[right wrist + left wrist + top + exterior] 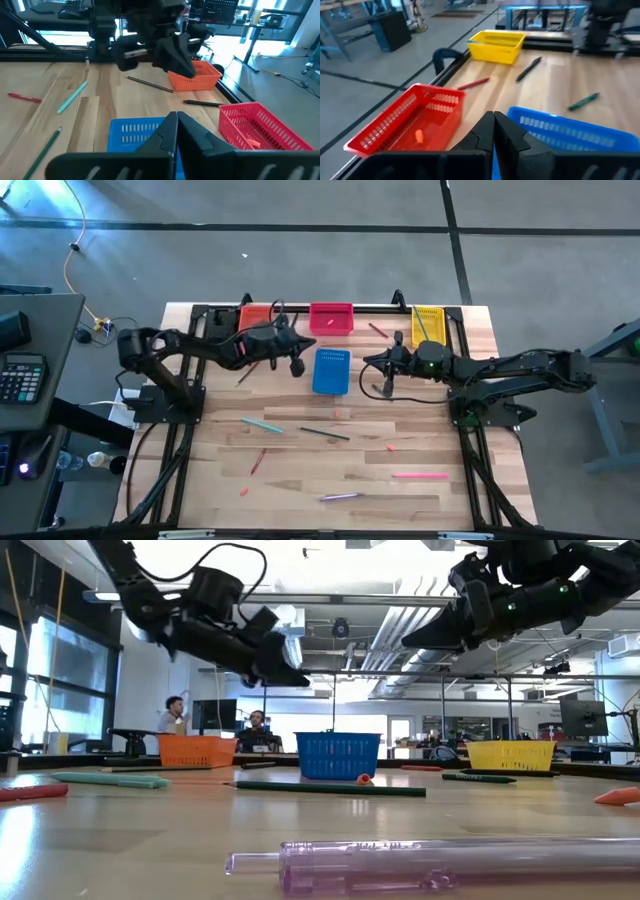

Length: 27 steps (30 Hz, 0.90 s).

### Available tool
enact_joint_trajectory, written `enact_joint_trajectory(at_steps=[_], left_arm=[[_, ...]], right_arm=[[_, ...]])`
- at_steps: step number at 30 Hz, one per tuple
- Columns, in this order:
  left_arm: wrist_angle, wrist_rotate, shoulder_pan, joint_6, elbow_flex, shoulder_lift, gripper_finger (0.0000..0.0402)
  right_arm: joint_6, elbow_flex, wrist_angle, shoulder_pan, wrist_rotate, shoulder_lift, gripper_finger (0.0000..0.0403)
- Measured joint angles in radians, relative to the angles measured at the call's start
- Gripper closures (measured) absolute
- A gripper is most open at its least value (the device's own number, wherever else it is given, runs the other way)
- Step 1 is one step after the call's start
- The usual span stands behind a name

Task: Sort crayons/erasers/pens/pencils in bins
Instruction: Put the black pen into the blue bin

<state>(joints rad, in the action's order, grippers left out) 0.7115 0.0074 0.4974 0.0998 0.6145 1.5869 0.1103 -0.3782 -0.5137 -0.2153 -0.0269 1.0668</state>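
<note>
My left gripper hangs shut and empty above the table between the orange bin and the blue bin; its shut fingers point right, past the blue bin's far edge; in the red bin an orange-red eraser lies. My right gripper hangs shut and empty just right of the blue bin. The yellow bin stands at the far right. On the table lie a teal pen, a pink pen, a purple pen, a dark pencil, a red crayon and small erasers.
A black frame runs along the far edge behind the bins. A red crayon lies between the red and yellow bins, and a dark pencil under the right gripper. Another pencil lies under the left arm. People sit in the room beyond.
</note>
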Motion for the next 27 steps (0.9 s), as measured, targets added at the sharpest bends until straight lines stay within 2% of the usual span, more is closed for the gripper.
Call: enact_joint_trajectory(at_steps=[6, 15, 27], left_arm=[[0.023, 0.000, -0.028, -0.001, -0.079, -0.069, 0.0401], [0.176, -0.001, -0.034, -0.029, -0.237, -0.127, 0.0401], [0.261, -0.004, -0.034, -0.048, -0.378, -0.197, 0.0401]], right_arm=[[-0.004, 0.000, 0.000, 0.000, 0.000, 0.000, 0.0403], [-0.005, 0.000, 0.000, 0.000, 0.000, 0.000, 0.0403], [-0.005, 0.000, -0.001, 0.000, 0.000, 0.000, 0.0403]])
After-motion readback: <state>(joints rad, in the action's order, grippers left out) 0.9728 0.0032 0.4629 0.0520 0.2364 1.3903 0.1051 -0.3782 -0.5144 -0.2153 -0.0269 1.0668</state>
